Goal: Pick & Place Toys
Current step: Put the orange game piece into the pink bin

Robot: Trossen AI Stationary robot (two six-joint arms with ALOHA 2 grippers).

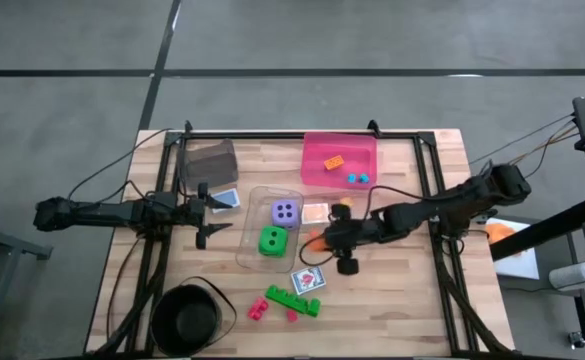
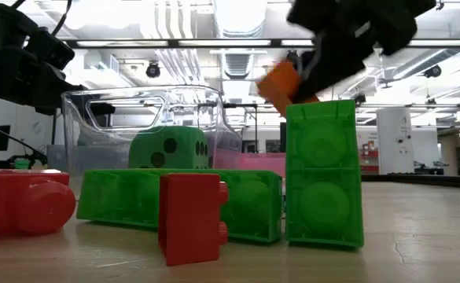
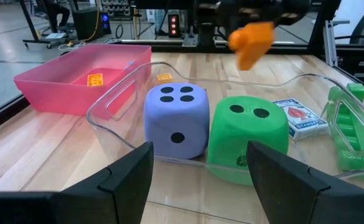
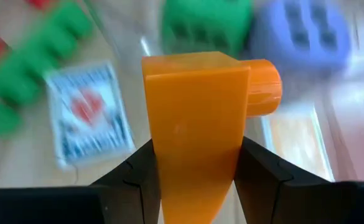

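Fingers of the right gripper [image 4: 197,180] are clamped on an orange brick [image 4: 197,124], which stands up between them with a round stud poking out one side. In the high view this gripper [image 1: 324,238] hangs just off the clear bin's [image 1: 254,200] right edge, above the wood. The left gripper [image 1: 210,215] waits at the bin's left side, its fingers [image 3: 129,177] parted around nothing, aimed at the bin's wall.

Inside the clear bin sit a purple die [image 1: 285,211] and a green die [image 1: 271,241], side by side and touching. A pale orange picture card [image 1: 315,212] lies just right of the bin. Below the right gripper a blue-and-red picture card [image 1: 307,280] lies flat, and beside it a green brick [image 1: 293,299] with a second green piece [image 2: 324,173] propped on end. Small red-pink bricks [image 1: 259,310] lie near it on the side towards the black round bowl [image 1: 187,318].

The pink bin [image 1: 340,160] at the table's far edge holds an orange brick piece [image 1: 333,161] and small teal pieces [image 1: 357,178]. A grey bin [image 1: 210,162] stands left of it, with a blue card [image 1: 226,198] close by.

The table [image 1: 402,300] is pale wood planks inside a black metal frame, on a grey concrete floor. The low view looks into a large workshop hall with rows of ceiling lights.
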